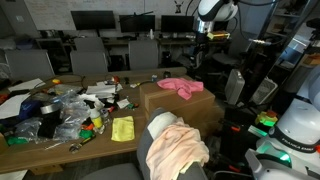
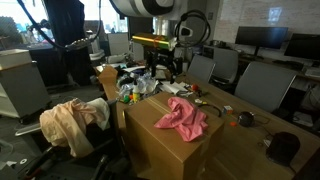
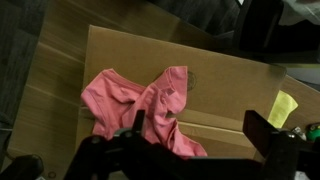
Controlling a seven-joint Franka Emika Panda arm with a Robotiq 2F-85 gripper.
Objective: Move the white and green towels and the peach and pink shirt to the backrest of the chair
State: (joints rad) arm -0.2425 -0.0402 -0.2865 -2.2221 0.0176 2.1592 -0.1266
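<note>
Gripper [image 3: 195,132], jaws spread wide and empty, hangs above the pink shirt [image 3: 140,100] on the cardboard box [image 3: 225,60]; its raised central fold likely pinches best.

No text, label, brand or number is legible in any view.

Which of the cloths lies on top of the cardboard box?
The bright pink shirt, crumpled on the cardboard box. The peach cloth hangs over the chair backrest instead, and the small yellow cloth lies on the table.
</note>
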